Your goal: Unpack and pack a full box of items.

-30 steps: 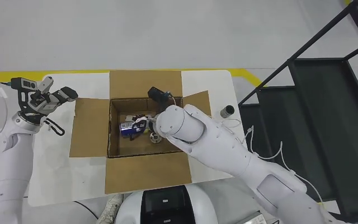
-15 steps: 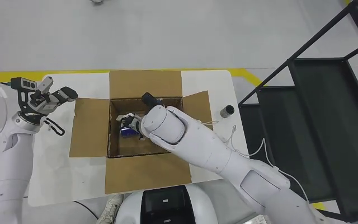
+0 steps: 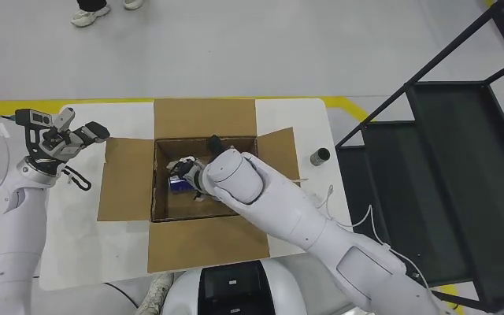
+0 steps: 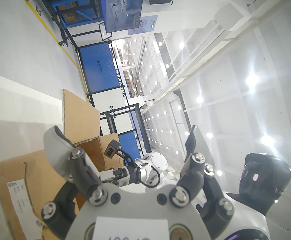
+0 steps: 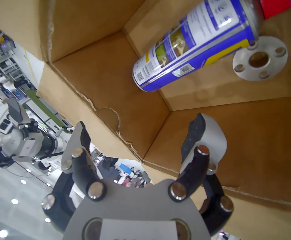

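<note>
- Top view: an open cardboard box point(image 3: 130, 179) is seen at the centre of the frame on a white table point(image 3: 79, 236), with all four flaps folded out.
- The right gripper point(image 3: 187, 167) is lowered inside the box; a blue spray can point(image 3: 178, 185) is glimpsed just beside it, and the rest of the interior is largely covered by the arm.
- The left gripper point(image 3: 83, 124) is held at the upper left of the frame, apart from the box; a small dark cylinder point(image 3: 319, 157) stands at the table's right edge.
- Left wrist view: the left gripper point(image 4: 122, 134) is shown with its fingers spread wide and nothing between them; the box point(image 4: 22, 177) is seen beyond it, its contents hidden.
- Right wrist view: the right gripper point(image 5: 141, 123) is spread apart and empty, above the box floor point(image 5: 227, 86).
- The spray can point(image 5: 193, 43) is lying on its side, touching a round metal flange point(image 5: 259, 60); its red cap point(image 5: 272, 6) is cut off by the frame edge.
</note>
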Tool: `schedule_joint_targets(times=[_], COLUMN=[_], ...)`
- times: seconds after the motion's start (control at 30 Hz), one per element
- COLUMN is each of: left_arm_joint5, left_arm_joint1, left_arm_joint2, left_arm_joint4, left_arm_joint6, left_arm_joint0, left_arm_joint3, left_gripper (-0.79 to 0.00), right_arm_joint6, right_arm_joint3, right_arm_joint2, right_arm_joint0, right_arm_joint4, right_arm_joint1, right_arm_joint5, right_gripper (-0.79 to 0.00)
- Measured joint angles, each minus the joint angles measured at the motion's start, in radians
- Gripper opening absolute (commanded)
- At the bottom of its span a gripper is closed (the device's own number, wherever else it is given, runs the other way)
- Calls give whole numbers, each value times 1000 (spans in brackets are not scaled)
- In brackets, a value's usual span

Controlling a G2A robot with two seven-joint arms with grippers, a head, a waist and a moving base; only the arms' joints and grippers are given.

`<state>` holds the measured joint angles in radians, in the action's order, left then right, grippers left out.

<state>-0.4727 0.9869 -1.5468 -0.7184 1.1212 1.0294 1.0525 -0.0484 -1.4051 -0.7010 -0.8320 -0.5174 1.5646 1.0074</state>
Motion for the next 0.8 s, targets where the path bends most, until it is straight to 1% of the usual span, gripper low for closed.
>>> schedule_joint_targets(times=[0.13,0.27,0.37,0.57,0.8], left_arm_joint5=[0,0,0,0,0], left_arm_joint1=[0,0,0,0,0], left_arm_joint2=[0,0,0,0,0], left_arm_joint4=[0,0,0,0,0], left_arm_joint6=[0,0,0,0,0], left_arm_joint0=[0,0,0,0,0], left_arm_joint3=[0,0,0,0,0], left_gripper=[0,0,0,0,0], right_arm_joint6=[148,309,403,573,714], right_arm_joint3=[52,134,164,233,318], right_arm_joint2=[-16,1,7,-13,-25], right_arm_joint0=[-34,-7,18,37,63], right_arm_joint4=[-110,-211,-266,-365,-492], right_arm_joint1=[38,86,116,171,231], right_arm_joint5=[5,5,5,5,-4], right_gripper=[0,0,0,0,0])
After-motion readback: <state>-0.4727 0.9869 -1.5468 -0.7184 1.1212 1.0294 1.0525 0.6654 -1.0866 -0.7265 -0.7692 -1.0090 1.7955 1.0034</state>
